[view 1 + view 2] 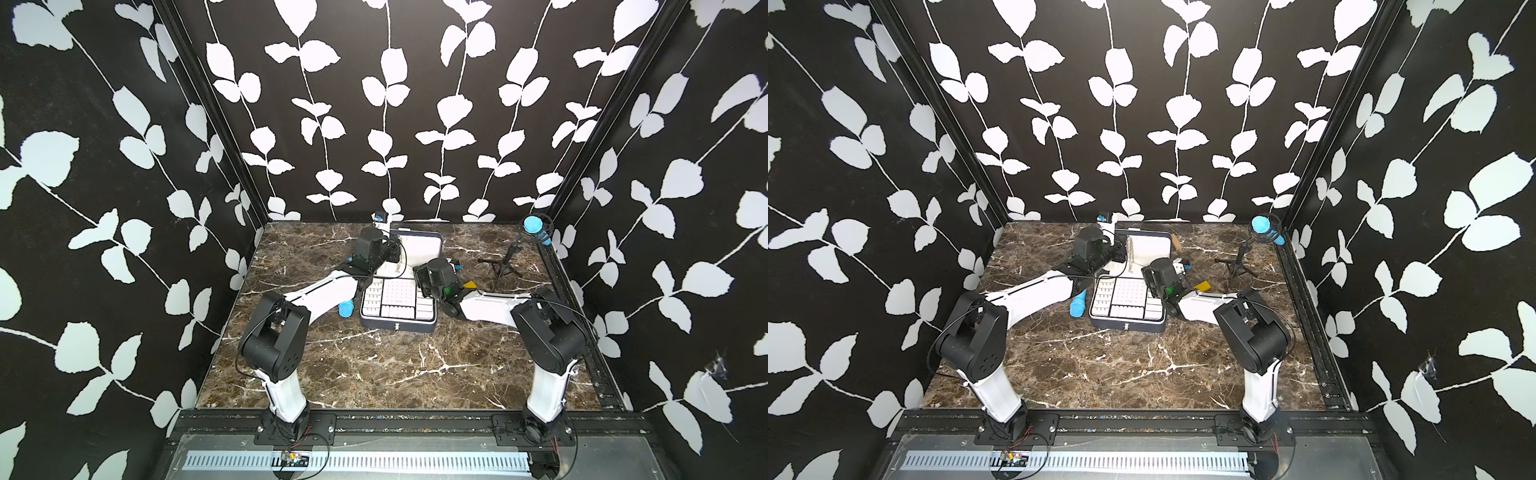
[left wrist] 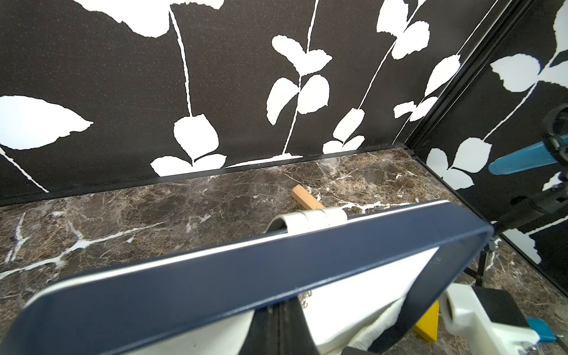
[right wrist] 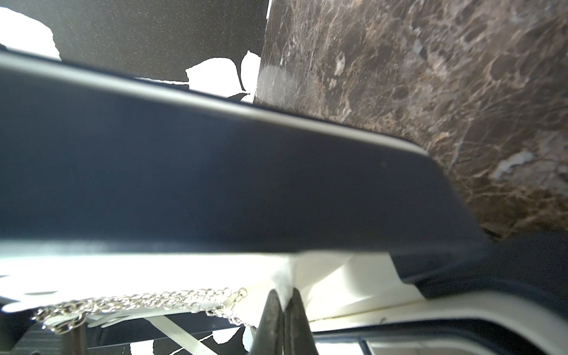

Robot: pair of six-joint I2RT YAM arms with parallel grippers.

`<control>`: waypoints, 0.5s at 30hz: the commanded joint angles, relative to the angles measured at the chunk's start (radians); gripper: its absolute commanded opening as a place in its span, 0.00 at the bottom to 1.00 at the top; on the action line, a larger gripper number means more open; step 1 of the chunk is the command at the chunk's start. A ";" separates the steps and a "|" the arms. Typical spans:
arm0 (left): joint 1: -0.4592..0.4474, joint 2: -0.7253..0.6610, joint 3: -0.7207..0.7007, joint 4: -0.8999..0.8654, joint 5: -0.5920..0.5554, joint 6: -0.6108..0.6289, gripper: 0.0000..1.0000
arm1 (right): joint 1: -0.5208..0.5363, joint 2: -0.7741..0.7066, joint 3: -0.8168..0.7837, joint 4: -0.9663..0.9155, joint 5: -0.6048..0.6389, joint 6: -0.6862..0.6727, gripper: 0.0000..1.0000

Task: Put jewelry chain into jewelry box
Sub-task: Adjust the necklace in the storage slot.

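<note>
A booth with black walls (image 1: 395,104) printed with white leaves encloses a brown marble-patterned tabletop (image 1: 374,365). The jewelry box (image 1: 397,326) is set open on it between the two arms, its lid (image 2: 246,276) raised on the far side.

The jewelry chain (image 1: 1131,253) is hung against the lid's white lining, its long axis roughly vertical. Its upper end is found right at the tips of the left gripper (image 2: 278,310), whose jaws are pressed together just under the lid's rim and appear to be pinching it. Its lower end is seen just beside the tips of the right gripper (image 3: 282,295). Those jaws are closed as well, with only white fabric showing at their tips, and no link can be made out between them.

The left arm is thus judged the one carrying the chain, with the right nearest its free end. The compartmented tray (image 1: 399,291) lies below both jaws, toward the robot. The coming move is judged to be a lowering of the chain along its own length into the lid's white fabric pocket.

A yellow block (image 1: 469,285) is set just beyond the right jaws, outside the box.
</note>
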 commanded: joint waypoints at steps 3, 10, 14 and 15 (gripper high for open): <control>0.013 -0.043 -0.086 0.036 -0.047 0.006 0.00 | 0.013 -0.008 -0.004 -0.017 -0.047 -0.011 0.00; 0.013 -0.025 -0.165 0.061 -0.065 -0.025 0.00 | 0.013 -0.009 -0.004 -0.015 -0.049 -0.009 0.00; 0.013 -0.022 -0.168 0.057 -0.068 -0.022 0.00 | 0.012 -0.009 -0.004 -0.015 -0.051 -0.009 0.00; 0.014 -0.022 -0.165 0.049 -0.069 -0.022 0.00 | 0.013 -0.009 -0.004 -0.014 -0.051 -0.010 0.00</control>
